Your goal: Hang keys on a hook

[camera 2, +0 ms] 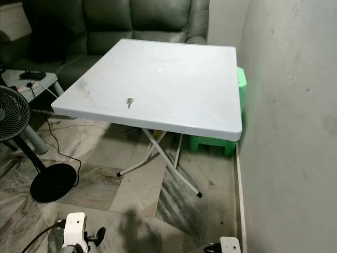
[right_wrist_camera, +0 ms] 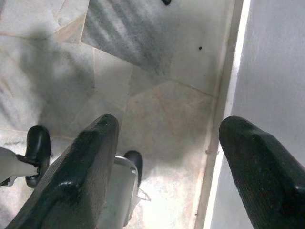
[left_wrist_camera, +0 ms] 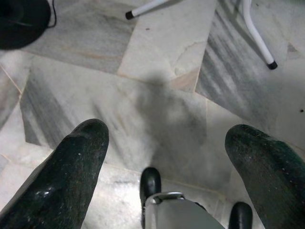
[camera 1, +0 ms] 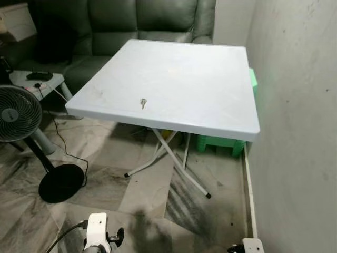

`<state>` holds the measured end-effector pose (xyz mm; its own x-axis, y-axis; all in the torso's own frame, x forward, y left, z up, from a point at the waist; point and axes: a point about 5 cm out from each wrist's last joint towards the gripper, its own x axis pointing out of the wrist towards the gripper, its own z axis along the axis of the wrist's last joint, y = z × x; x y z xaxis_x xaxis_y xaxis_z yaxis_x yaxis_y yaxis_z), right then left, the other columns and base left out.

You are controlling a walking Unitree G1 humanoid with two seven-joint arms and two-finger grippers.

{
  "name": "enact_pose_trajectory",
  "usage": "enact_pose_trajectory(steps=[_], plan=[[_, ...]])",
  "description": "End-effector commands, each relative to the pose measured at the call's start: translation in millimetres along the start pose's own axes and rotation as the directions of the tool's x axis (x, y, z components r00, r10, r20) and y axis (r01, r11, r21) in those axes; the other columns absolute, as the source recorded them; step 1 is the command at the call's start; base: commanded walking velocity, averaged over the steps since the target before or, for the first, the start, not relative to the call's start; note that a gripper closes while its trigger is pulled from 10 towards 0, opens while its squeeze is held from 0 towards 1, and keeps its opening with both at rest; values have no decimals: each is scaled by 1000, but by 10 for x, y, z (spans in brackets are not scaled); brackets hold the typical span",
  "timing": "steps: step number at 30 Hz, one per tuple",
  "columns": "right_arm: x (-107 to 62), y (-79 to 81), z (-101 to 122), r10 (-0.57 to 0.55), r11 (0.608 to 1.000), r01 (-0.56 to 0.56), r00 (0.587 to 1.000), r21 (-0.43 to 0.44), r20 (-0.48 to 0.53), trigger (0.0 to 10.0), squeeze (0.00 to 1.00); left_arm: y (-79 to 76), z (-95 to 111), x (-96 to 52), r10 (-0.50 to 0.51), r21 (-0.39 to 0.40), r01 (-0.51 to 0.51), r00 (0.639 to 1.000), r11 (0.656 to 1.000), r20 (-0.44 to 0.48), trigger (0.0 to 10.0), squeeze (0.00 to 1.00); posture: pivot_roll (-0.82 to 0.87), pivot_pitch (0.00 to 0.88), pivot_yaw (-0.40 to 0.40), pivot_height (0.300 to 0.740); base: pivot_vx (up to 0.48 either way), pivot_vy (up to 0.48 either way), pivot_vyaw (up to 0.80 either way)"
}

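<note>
Both claws hang low over the marble floor — left claw and right claw spread wide, holding nothing. Your keys lie untouched near the tabletop's front edge — you've everything left: approach, pick up, hang.

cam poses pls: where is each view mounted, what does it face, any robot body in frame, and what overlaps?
Left eye: head, looking forward and down at white table with keys; both arms' ends at bottom edge.
Right eye: same head, same scene, shifted slightly.
Left wrist: along the open left pincer, facing marble floor and table legs.
Right wrist: along the open right pincer, facing floor beside wall.
Shared: eyes share the table; wrists share the floor.
</note>
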<state>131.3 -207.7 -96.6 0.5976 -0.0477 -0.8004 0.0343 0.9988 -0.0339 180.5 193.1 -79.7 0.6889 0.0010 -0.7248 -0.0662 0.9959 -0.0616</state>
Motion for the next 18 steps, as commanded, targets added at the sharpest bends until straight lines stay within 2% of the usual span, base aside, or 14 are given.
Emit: enact_pose_trajectory(steps=[1,4,18], plan=[[17,40,31,-1,1000,1,1000,14,7,10000,0,49,-17,-12,9,-7,-9,1000,1000,-9,10000,0,-32,0,13,740,0,0,0],[17,47,30,-4,1000,4,1000,16,7,10000,0,52,-20,-13,9,-8,-9,1000,1000,-11,10000,0,-33,0,16,740,0,0,0],[13,59,15,-6,1000,6,1000,27,5,10000,0,34,12,-1,-1,-3,1,1000,1000,-2,10000,0,-32,0,17,740,0,289,0]])
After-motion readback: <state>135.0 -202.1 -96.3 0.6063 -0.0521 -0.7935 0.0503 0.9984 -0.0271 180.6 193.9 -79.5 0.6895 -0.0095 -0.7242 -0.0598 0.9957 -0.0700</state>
